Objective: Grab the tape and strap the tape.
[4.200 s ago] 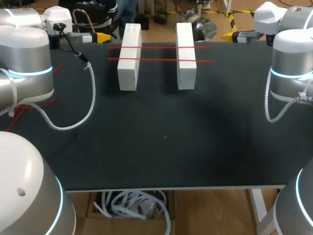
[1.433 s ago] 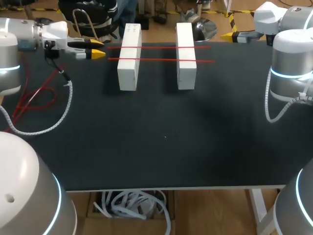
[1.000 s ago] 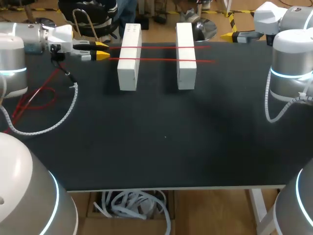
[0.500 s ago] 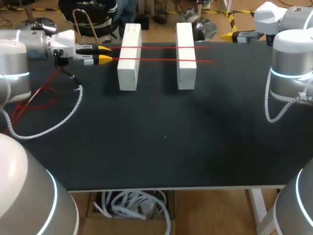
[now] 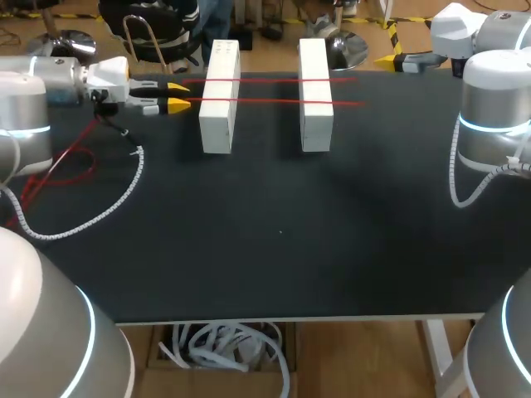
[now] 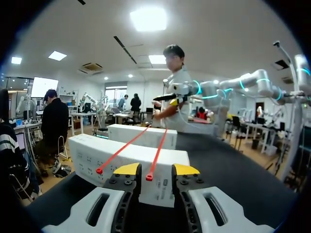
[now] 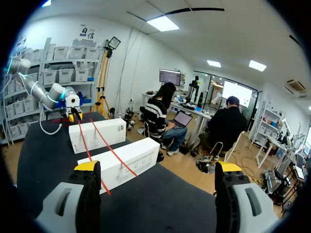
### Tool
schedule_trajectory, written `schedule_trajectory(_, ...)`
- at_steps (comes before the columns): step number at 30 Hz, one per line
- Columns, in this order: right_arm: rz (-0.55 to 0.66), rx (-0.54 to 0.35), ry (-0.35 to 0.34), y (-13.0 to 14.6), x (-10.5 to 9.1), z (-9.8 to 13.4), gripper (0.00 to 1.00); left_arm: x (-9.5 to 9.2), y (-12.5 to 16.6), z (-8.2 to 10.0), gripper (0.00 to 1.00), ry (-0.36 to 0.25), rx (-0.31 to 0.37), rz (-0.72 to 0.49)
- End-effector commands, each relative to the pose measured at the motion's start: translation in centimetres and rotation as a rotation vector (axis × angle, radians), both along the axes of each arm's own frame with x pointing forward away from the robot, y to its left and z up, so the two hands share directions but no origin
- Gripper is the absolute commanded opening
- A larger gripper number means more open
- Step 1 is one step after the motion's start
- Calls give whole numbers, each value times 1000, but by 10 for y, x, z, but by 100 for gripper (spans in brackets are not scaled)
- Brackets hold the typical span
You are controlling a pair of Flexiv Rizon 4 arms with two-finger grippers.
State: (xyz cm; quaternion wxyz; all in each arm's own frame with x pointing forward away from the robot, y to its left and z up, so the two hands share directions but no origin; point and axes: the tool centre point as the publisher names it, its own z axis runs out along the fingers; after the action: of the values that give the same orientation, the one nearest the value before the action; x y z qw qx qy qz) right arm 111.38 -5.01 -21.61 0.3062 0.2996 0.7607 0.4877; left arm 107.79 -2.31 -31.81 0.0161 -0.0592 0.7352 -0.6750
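1. A black desk [image 5: 274,224] is carrying two long white blocks, lying side by side near its far edge with a gap between them: the left block [image 5: 217,124] and the right block [image 5: 315,120].
2. Two thin red tapes are running straight across the tops of both blocks, parallel to each other. The far tape [image 5: 270,80] is lying closer to the desk's far edge and the near tape [image 5: 270,101] is lying just in front of it.
3. The left claw [image 5: 177,95] is hovering just beside the left block, on its outer side, and is pointing at the tape ends.
4. In the left wrist view, the left claw [image 6: 156,170] is standing open. The end of the near tape [image 6: 149,177] is sitting in the gap between its yellow fingertips [image 6: 127,169], with neither tip touching it. The end of the far tape [image 6: 99,170] is lying just outside the gap.
5. The right claw [image 7: 158,167] is hanging at the desk's far right edge, well apart from the blocks. Its fingers are spread wide and are holding nothing.
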Motion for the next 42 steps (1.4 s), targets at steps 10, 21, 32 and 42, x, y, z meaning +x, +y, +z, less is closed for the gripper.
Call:
schedule_trajectory(10, 0, 0, 0, 0, 0, 0, 100, 6, 3, -7, 24, 14, -26, -14)
schedule_trajectory(21, 0, 0, 0, 0, 0, 0, 100, 6, 5, -9, 28, 28, -29, -16)
schedule_trajectory(32, 0, 0, 0, 0, 0, 0, 100, 7, 4, -10, 24, 46, -50, -15)
schedule_trajectory(42, 0, 0, 0, 0, 0, 0, 100, 8, 3, -11, 23, 38, -45, -12)
